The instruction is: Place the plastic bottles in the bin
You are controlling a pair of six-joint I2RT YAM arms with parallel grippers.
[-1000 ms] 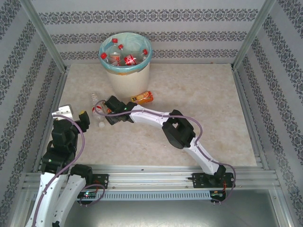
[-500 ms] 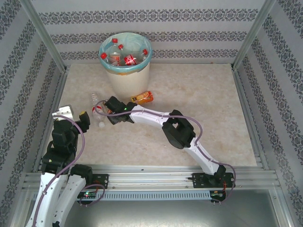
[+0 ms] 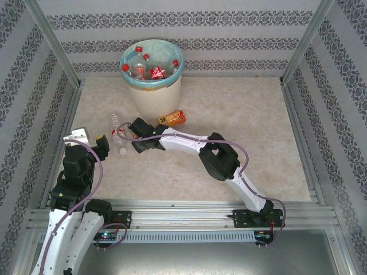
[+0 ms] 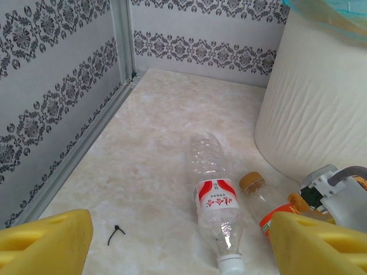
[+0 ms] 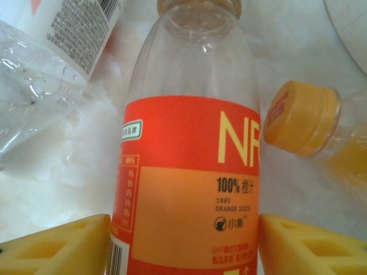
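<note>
In the top view, the bin [image 3: 153, 94] stands at 11 o'clock on the table [image 3: 241, 114], with several red-capped plastic bottles [image 3: 150, 70] inside it. More lie loose on the table. An amber bottle [image 3: 172, 118] rests at 5 o'clock from the bin, near its base, and a clear bottle [image 3: 117, 130] lies out toward 7 o'clock. The right gripper [image 3: 133, 136] reaches in between them. The left gripper [image 3: 103, 143] sits at 9 o'clock of the table.

In the left wrist view, the left gripper's yellow fingers [image 4: 46, 243] are spread wide with nothing between them. The clear bottle lies ahead at 12 o'clock. At 1 o'clock, an orange-labelled bottle [image 4: 261, 200] lies just beside it.

In the right wrist view, the jaws straddle the orange-labelled bottle at its label, one pad at 7 o'clock and one at 5 o'clock, each at the label's edge. It cannot be told whether they are pressing on it.

The bottle looks empty, so it is probably very light. Its wall is thin and would dent, its label is glossy and likely slick, and it could roll. The labelled mid-body, gripped across its width with modest squeeze, looks the soundest hold.
</note>
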